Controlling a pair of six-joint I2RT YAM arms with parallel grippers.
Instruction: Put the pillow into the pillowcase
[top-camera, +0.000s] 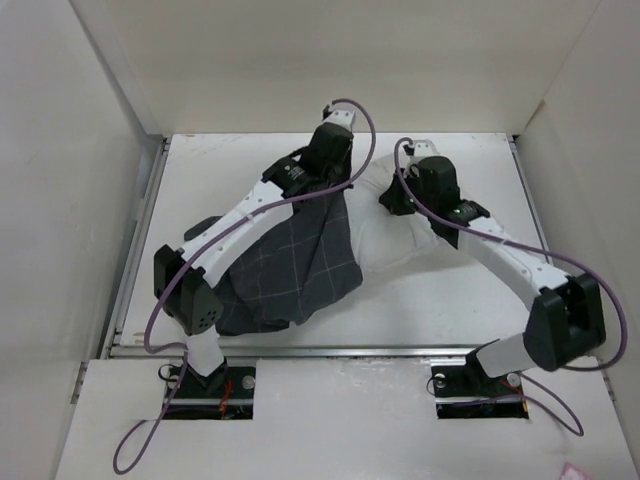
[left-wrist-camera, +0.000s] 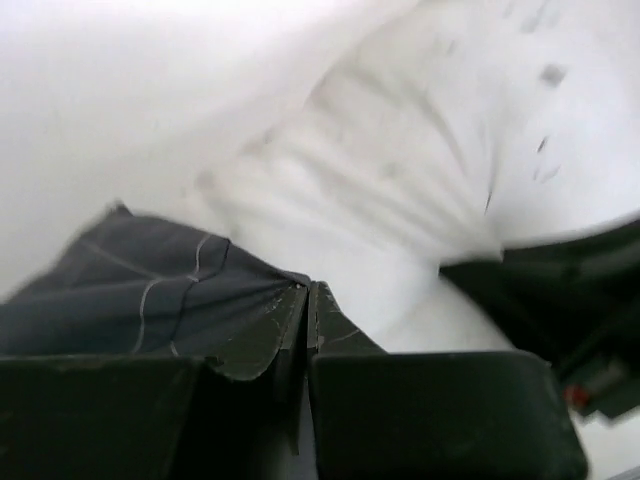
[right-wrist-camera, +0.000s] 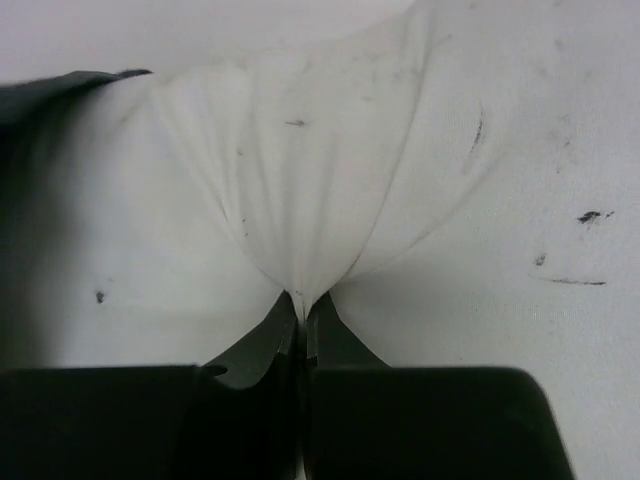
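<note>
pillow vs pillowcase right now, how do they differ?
Colour: the pillow is off-white with dark specks; the pillowcase is charcoal with a light grid.
Build: the pillow looks puffy; the pillowcase hangs limp and wrinkled.
Grip: the right gripper pinches the pillow, the left gripper the pillowcase.
Shared: both are soft cloth, bunched at the pinch.

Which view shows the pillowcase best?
The top external view: the pillowcase lies almost whole there, partly under the left arm. The left wrist view shows one wrinkled corner; the right wrist view only a dark sliver.

White table (top-camera: 440, 300), plain white walls (top-camera: 60, 150), even light
</note>
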